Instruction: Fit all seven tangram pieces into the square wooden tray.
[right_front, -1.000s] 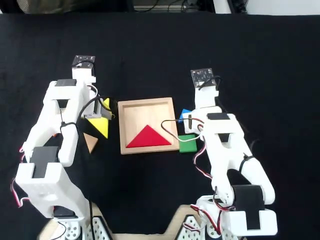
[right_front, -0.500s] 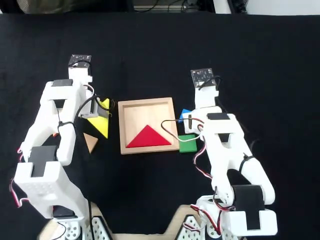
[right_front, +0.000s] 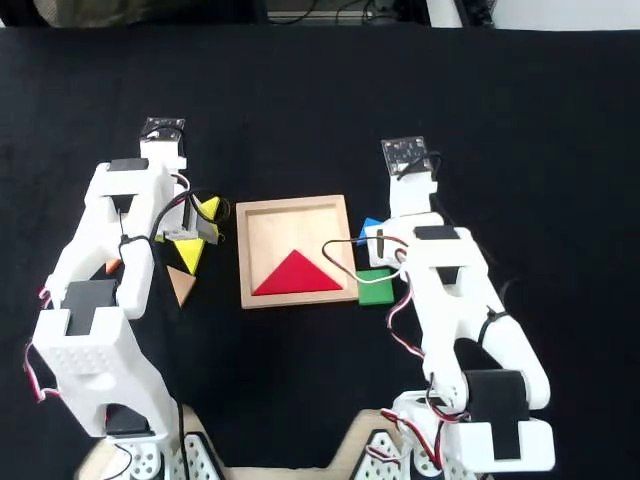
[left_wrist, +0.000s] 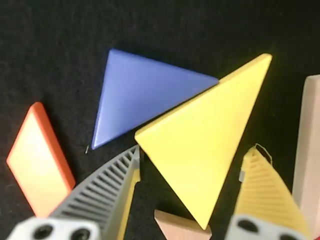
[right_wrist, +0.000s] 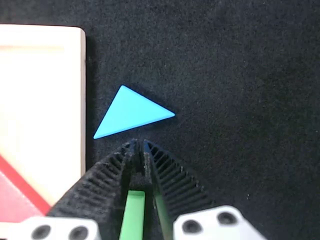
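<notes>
The square wooden tray (right_front: 255, 215) lies mid-table with a red triangle (right_front: 296, 273) in it. My left gripper (left_wrist: 194, 150) is open and straddles a big yellow triangle (left_wrist: 215, 125); in the high view it (right_front: 193, 235) hangs over that triangle (right_front: 190, 254) left of the tray. A dark blue triangle (left_wrist: 135, 92), an orange parallelogram (left_wrist: 35, 160) and a tan triangle (left_wrist: 180, 231) lie close around. My right gripper (right_wrist: 137, 145) is shut with nothing held, just short of a light blue triangle (right_wrist: 132, 115). A green square (right_front: 376, 286) lies under it.
The tray's wall (right_wrist: 82, 100) runs close beside the light blue triangle, and its edge (left_wrist: 307, 145) stands near the yellow finger. The tan triangle (right_front: 181, 283) and orange piece (right_front: 110, 268) sit left of the tray. Black cloth stretches open behind and in front.
The yellow triangle has turned under my left gripper, and its near tip now points further left. The right arm has kept still.
</notes>
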